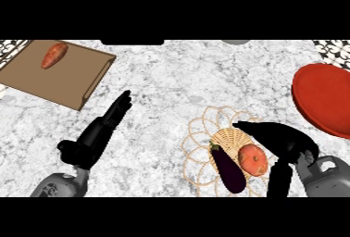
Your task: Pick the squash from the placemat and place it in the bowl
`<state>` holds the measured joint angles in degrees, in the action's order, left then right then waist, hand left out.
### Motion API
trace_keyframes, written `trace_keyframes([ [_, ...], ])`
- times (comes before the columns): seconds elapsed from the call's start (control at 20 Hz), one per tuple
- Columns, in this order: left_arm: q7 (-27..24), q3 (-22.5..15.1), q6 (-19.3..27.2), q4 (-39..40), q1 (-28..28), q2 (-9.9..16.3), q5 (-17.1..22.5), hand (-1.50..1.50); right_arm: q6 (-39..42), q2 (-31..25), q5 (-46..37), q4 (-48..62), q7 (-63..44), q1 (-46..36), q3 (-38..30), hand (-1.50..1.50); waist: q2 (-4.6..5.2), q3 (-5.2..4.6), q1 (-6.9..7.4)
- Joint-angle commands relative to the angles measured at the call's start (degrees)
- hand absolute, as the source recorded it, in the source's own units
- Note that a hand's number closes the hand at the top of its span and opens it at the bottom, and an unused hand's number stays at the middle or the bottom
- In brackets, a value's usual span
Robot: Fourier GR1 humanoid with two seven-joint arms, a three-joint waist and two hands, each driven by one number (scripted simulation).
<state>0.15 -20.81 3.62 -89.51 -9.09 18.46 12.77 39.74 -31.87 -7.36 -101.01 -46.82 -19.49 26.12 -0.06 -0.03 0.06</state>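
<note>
Squash (253, 159) on placemat (198, 139), right hand (284, 139) arched over it, not yet gripped.
Orange squash lies beside an eggplant (229, 169), just touching or nearly so. Right fingers (243, 124) extended, thumb down alongside the squash, likely set to close on it. Red bowl (325, 99) waits at right edge, well apart. Left hand (103, 129) rests, fingers straight, holding nothing. Sweet potato (53, 55) on board (75, 78), far left.

Squash (252, 159) (beside eggplant (228, 168)) on placemat (198, 139)

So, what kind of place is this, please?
Most likely a kitchen counter: a marbled stone worktop, a wooden cutting board with a sweet potato, and a woven placemat holding vegetables.
</note>
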Motion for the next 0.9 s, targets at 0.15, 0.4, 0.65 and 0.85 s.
trace_keyframes([
  [0.15, 1.5, 0.2, 0.1, -1.3, 1.0, -3.7, -3.4, 0.00, -4.3, 2.7, -15.7, 0.6, 7.5, 5.9, 2.7, -1.50, 0.05, 0.06, 0.01],
  [0.4, 2.0, 4.1, -3.4, -0.1, 0.5, -2.9, -3.8, 0.00, -5.5, 4.7, -20.7, -4.6, 7.9, 9.7, 2.5, -1.50, 0.01, 0.04, -0.16],
  [0.65, 3.5, 5.3, -4.8, -2.0, 1.9, -3.4, -3.9, 0.00, -7.4, 2.4, -27.7, -5.2, 11.6, 11.8, 1.8, -1.50, -0.02, 0.04, -0.13],
  [0.85, 3.1, 5.4, -6.0, -4.6, 3.3, -4.5, -5.7, 0.00, -8.8, 2.4, -30.3, 2.3, 18.4, 11.1, -2.8, -1.50, 0.04, 0.04, 0.07],
])
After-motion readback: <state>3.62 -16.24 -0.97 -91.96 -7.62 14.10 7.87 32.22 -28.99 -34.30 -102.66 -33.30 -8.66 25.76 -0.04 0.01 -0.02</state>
